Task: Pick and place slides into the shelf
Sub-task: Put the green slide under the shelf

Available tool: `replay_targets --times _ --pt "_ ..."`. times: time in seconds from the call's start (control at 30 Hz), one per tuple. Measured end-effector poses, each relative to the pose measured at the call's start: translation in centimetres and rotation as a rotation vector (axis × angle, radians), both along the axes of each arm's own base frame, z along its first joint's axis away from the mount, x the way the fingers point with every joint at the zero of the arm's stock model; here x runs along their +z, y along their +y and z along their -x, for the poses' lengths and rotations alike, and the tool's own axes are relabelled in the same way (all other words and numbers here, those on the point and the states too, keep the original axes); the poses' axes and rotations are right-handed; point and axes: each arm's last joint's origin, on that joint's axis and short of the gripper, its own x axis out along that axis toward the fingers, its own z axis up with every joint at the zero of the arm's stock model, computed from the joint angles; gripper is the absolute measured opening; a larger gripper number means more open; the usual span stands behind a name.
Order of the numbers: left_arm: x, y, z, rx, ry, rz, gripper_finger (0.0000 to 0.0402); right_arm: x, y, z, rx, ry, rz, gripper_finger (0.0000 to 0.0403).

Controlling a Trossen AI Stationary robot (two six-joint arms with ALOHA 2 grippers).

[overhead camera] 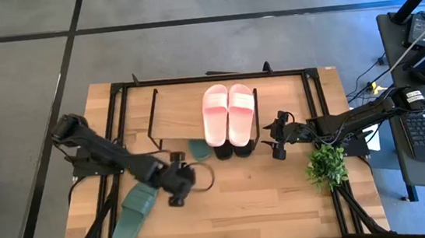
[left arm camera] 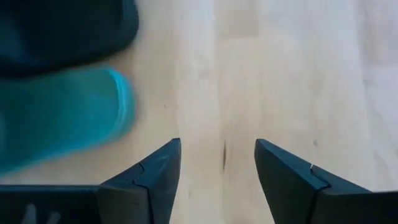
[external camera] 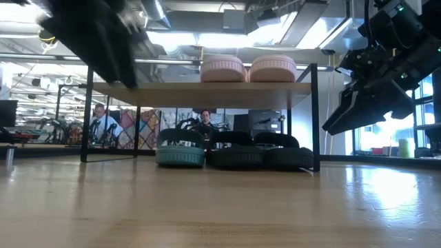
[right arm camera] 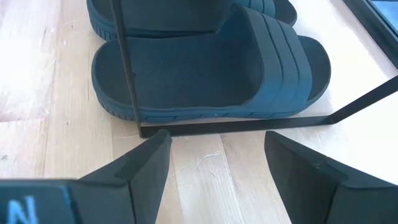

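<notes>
In the high view's centre the shelf (overhead camera: 173, 119) carries the pink slides (overhead camera: 228, 113) side by side on its right half. Under its front edge, the black slides (overhead camera: 233, 149) and one green slide (overhead camera: 199, 148) poke out. The other green slide (overhead camera: 135, 211) lies at lower left on the table (overhead camera: 268, 207). The left gripper (overhead camera: 179, 192) hangs just right of it, fingers wide, empty. The right gripper (overhead camera: 278, 138) hovers right of the shelf, fingers spread, empty.
</notes>
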Motion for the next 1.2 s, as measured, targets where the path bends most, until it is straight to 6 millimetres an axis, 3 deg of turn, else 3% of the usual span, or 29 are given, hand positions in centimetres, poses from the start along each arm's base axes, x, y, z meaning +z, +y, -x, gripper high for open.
replay_targets --times 0.17,0.3,0.53,0.67,0.93,1.2 --pt "1.7 -2.9 4.2 -0.203 -0.018 -0.243 0.0197 0.0 0.0 0.0 -0.001 -0.001 0.000 0.0259" --pt "2.1 -5.2 7.3 -0.330 -0.013 -0.302 0.0197 0.0 0.0 0.0 -0.001 -0.004 -0.001 0.0259" --pt "2.3 -7.8 10.5 -0.277 -0.042 -0.148 0.0197 0.1 0.0 -0.1 0.000 -0.011 0.000 0.0259" --pt "2.0 -8.5 12.2 -0.191 0.082 -0.010 0.0197 0.1 0.0 -0.1 -0.001 -0.012 -0.001 0.0259" --pt "1.7 -9.4 13.9 -0.026 0.220 0.167 0.0197 0.2 0.0 -0.1 -0.001 -0.023 -0.002 0.0259" --pt "-1.0 -9.9 13.9 -0.012 0.357 0.004 0.0197 0.3 0.0 -0.3 0.000 -0.044 -0.002 0.0259"
